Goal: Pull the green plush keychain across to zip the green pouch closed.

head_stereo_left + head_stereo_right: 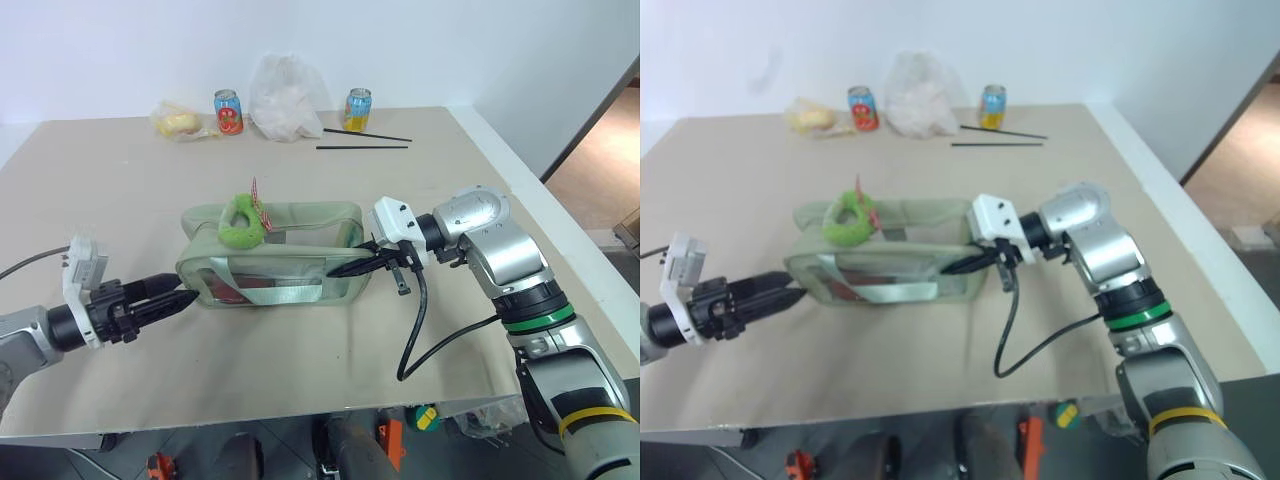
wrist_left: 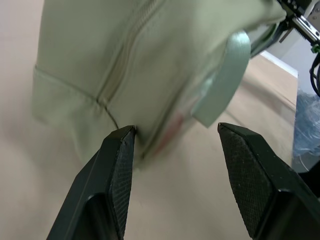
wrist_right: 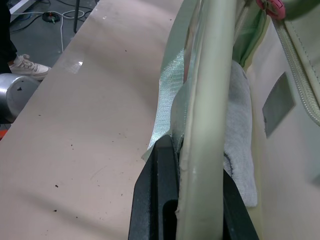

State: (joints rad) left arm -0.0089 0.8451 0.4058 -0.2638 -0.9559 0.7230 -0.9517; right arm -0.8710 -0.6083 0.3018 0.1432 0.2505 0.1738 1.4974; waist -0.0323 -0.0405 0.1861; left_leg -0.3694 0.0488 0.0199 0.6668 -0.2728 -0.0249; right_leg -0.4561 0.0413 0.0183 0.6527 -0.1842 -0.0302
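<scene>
The keychain (image 1: 240, 224) is seen on top of the pouch (image 1: 272, 262) near its left end, at about one o'clock from the left end effector (image 1: 187, 296), which is held open just off the pouch's left end and is the nearer of the two; the right end effector (image 1: 350, 268) is clamped shut on the pouch's rim at the opposite end. The pouch's long axis, and with it the zipper, is laid from nine to three o'clock across the tabletop (image 1: 300, 370), so the pull is judged to run toward three o'clock. The keychain is a small, curled, lime-green plush with a red-and-white tag, and the pouch is pale sage green with a clear front window and a webbing strap.
</scene>
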